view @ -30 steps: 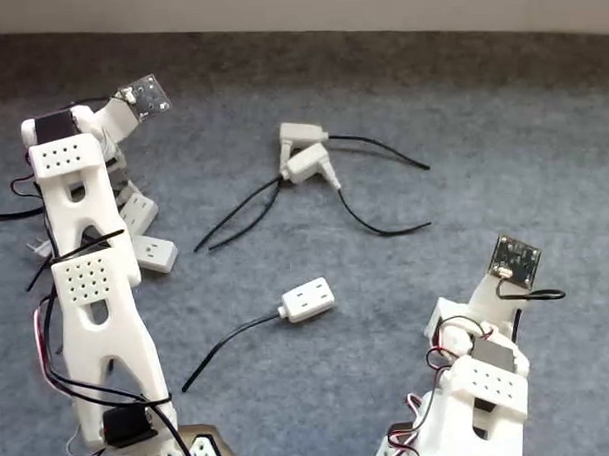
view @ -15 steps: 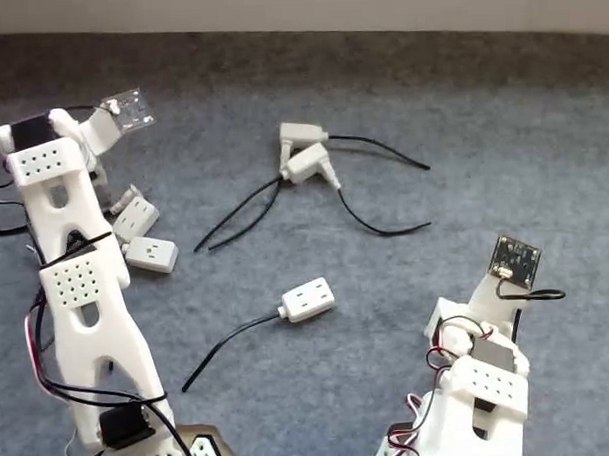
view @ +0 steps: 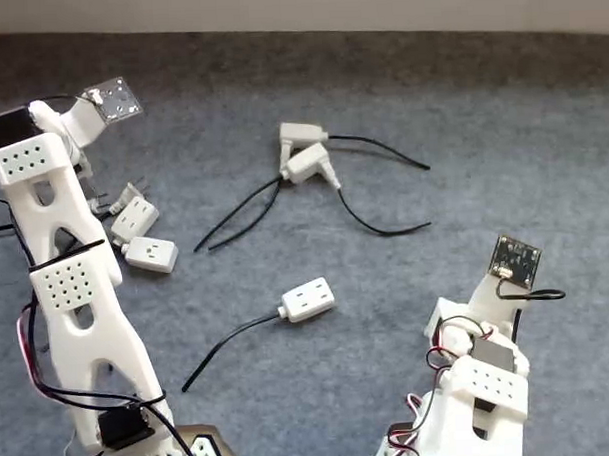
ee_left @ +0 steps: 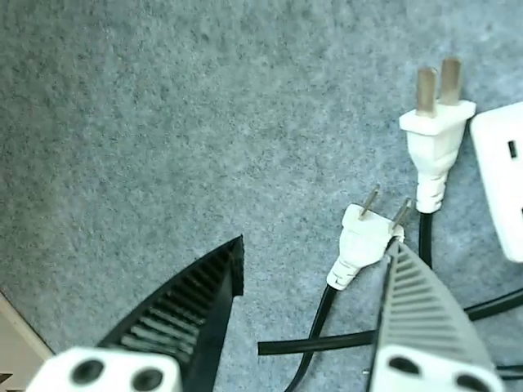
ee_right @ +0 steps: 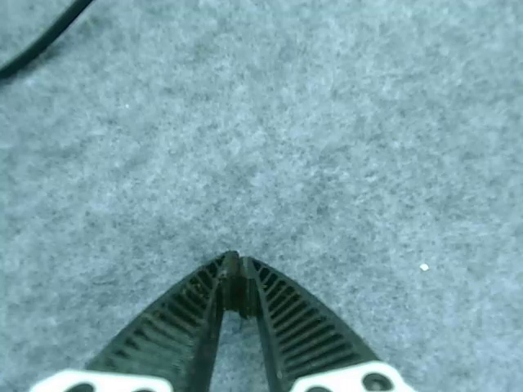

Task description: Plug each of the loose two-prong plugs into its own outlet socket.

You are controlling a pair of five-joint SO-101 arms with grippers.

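Carpet of grey pile covered the whole work surface. At the far left of the high view, the left arm stood over a cluster of white fittings. Its wrist view showed the left gripper spread wide and holding nothing, with the black finger on one side and the pale finger on the other. The smaller plug lay on the carpet between them, close against the tip of the pale finger; contact could not be confirmed. The larger plug lay just past it, both prongs bare, with a socket block just beside it. Black cords ran from both plugs and crossed near the pale finger. In the high view, a pronged white piece and a near socket lay close together, just beside the left arm. Further right, the middle socket lay unoccupied at the centre, its cord trailing toward the left arm's base. Beyond it, two white connectors lay touching each other, each with a black lead; whether they were plugs or sockets could not be told. At the lower right, the right arm sat folded, well apart from every fitting. The right gripper was fully closed above the carpet, tips meeting with nothing between them.
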